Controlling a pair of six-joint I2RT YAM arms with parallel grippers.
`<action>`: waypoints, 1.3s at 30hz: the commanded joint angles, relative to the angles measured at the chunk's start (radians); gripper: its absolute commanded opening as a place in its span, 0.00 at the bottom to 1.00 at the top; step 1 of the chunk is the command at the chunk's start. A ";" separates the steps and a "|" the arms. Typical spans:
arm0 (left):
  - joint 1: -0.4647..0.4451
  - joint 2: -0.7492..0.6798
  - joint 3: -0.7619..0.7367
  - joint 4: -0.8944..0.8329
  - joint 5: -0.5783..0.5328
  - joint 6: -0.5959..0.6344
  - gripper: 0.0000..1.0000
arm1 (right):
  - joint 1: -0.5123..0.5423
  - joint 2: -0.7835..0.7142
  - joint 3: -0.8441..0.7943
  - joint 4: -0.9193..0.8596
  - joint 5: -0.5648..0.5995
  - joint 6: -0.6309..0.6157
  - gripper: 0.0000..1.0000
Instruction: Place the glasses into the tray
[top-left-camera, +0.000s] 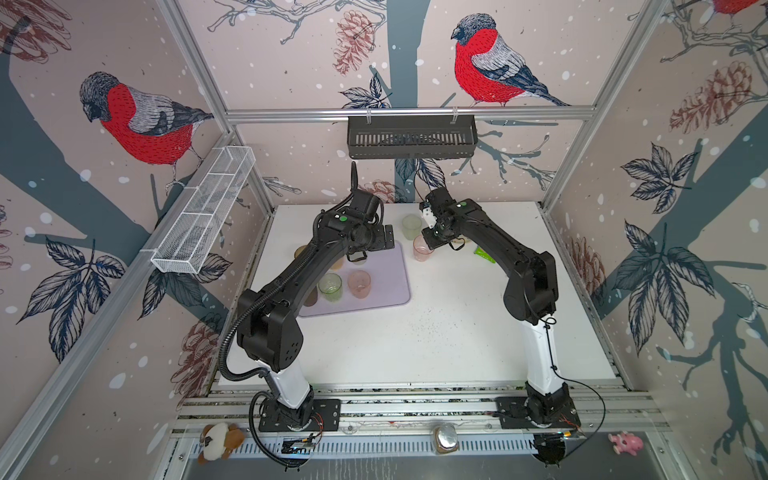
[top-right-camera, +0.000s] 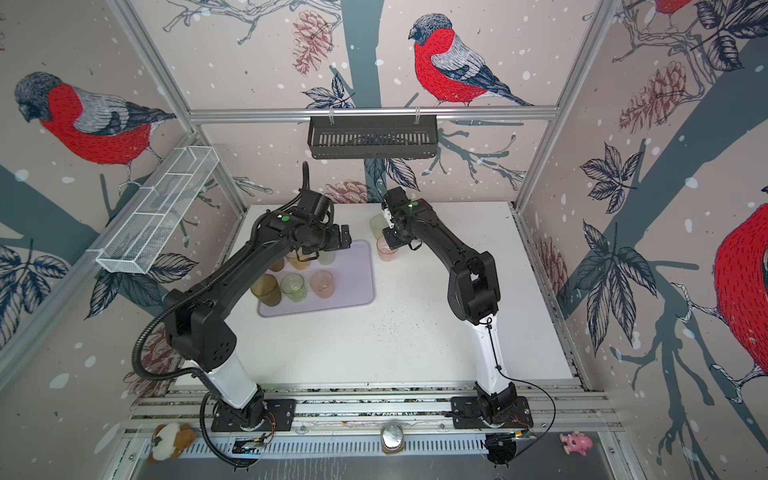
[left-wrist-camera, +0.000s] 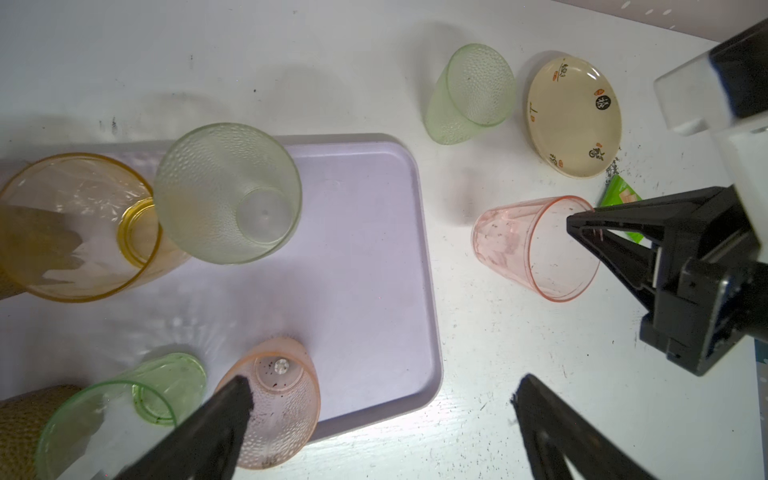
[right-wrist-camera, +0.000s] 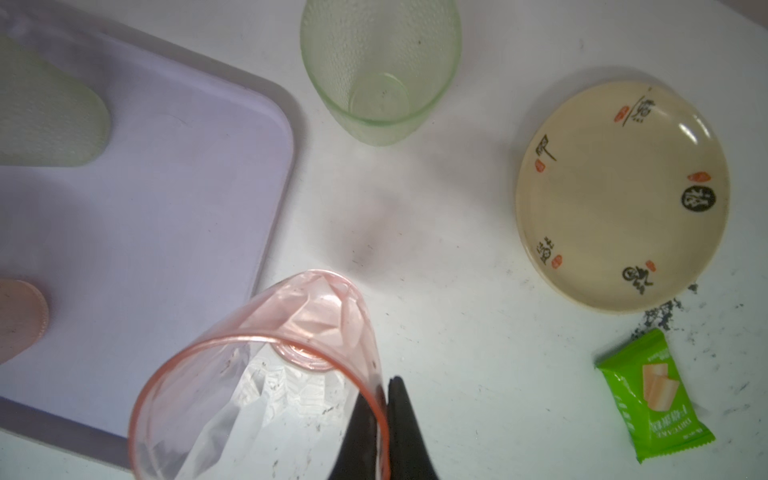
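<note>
- Left black robot arm (top-left-camera: 291, 274) arches forward, left gripper (left-wrist-camera: 382, 384) pointing down, jaws wide apart.
- Right black robot arm (top-left-camera: 498, 241) mirrors it, right gripper (right-wrist-camera: 380, 395) pinching a pink translucent tumbler (right-wrist-camera: 291, 316) by its rim.

Bird-print walls (top-left-camera: 291, 62) enclose a white, seemingly speckled table (top-left-camera: 436, 340).

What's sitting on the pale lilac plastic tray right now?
The flat pale lilac tray holds translucent glasses: brown tumbler, green tumbler, pink tumbler, amber-yellow tumbler, pale clear tumbler. The left arm covers the tray's far left corner; what stands under it is mostly hidden.
</note>
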 joint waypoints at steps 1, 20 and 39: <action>0.012 -0.031 -0.019 -0.005 -0.018 0.008 0.99 | 0.022 0.035 0.070 -0.056 0.027 0.014 0.02; 0.040 -0.191 -0.135 -0.051 -0.130 0.018 0.99 | 0.115 0.166 0.262 -0.037 0.057 0.063 0.02; 0.040 -0.335 -0.265 -0.042 -0.208 -0.002 0.99 | 0.132 0.228 0.281 0.088 0.029 0.125 0.03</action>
